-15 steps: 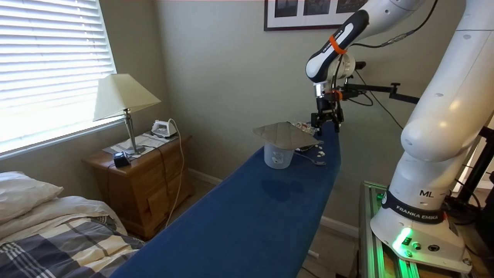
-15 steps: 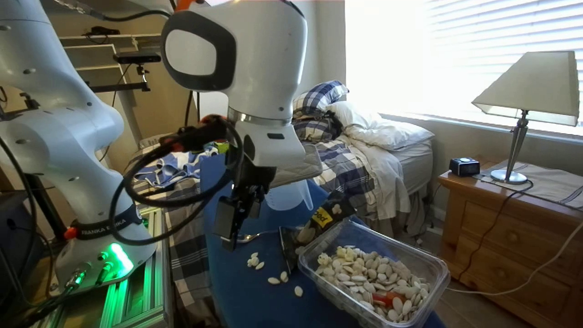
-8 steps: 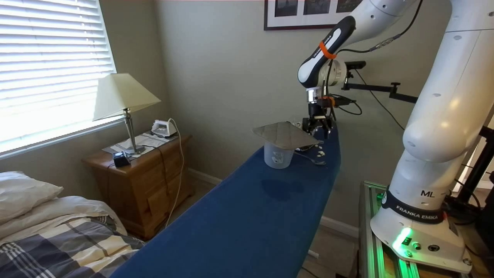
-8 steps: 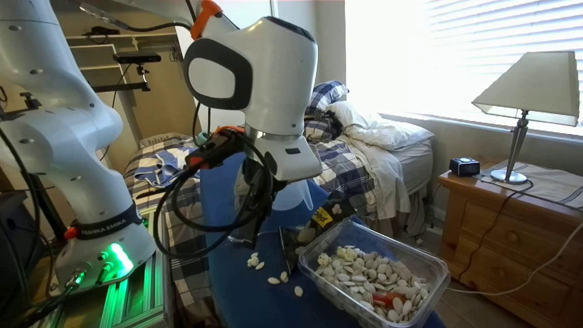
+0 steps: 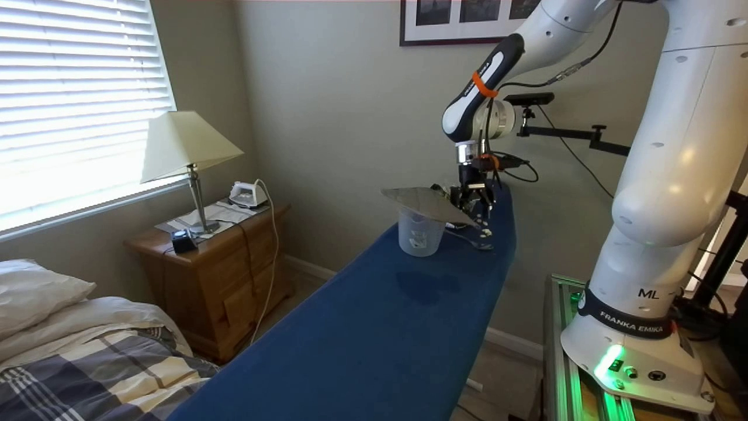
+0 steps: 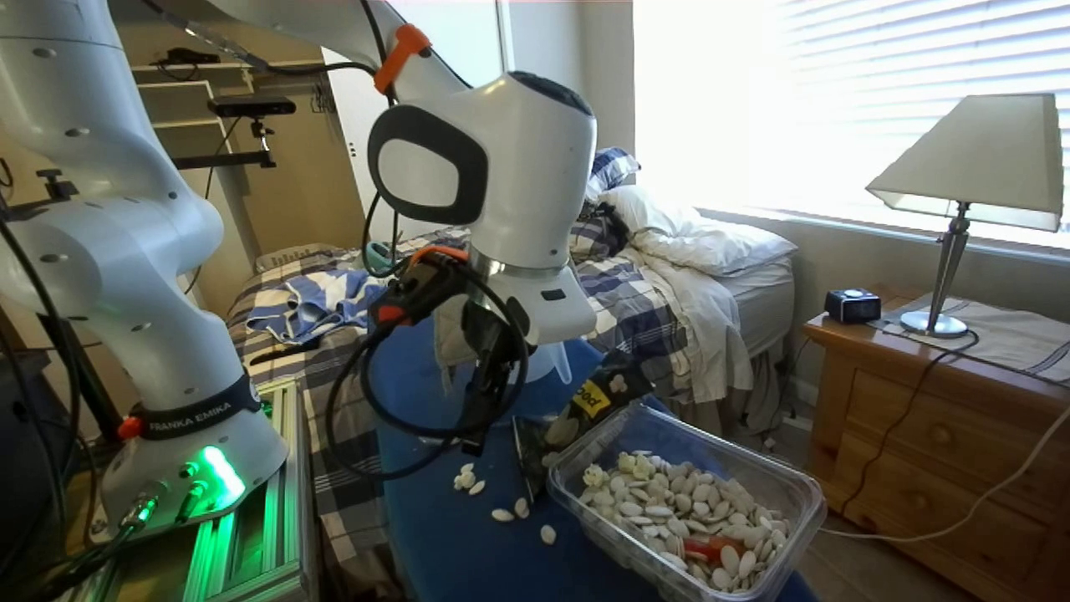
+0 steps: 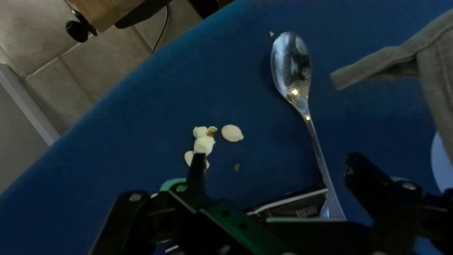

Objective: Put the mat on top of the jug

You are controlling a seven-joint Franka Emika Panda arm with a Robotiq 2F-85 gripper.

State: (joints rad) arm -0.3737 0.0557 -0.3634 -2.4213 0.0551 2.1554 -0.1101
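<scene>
Mat (image 5: 429, 203): in an exterior view it lay over the mouth of the jug (image 5: 418, 238), wider than it, slanting down on the side nearer the pincer (image 5: 478, 203).
Jug: it stood upright on the blue worktop (image 5: 362, 333), beneath the mat.
Pincer: it pointed downward just beside the mat's low side; whether the two touched could not be told.
Nightstand (image 5: 193, 292): it stood near the worktop, carrying a lamp (image 5: 190, 146) and an iron (image 5: 248, 196).
Bed (image 5: 123, 374): it showed at the lower left, under a checked cover.

Tub (image 6: 726, 447): in an exterior view this clear container sat on the worktop, holding pale seeds (image 6: 677, 510).
Bag (image 6: 623, 380): black with a yellow label, it lay just beside the tub.
Mat beside the pincer: a drooping part of it showed there, while the jug was mostly hidden.
Arm (image 6: 535, 167): its white end leaned over the pincer, whose fingertips were hard to make out.

Pincer fingers (image 7: 196, 173): in the wrist view they stood wide apart, with worktop and spoon (image 7: 291, 67) showing between them.
Spoon: it lay on the worktop, its handle reaching the bag.
Popcorn (image 7: 204, 140): a piece lay just past one fingertip, near a loose seed (image 7: 232, 133).
Mat edge: it hung in from the right, one strip sticking outward.
Jug: a pale sliver showed below the mat.
</scene>
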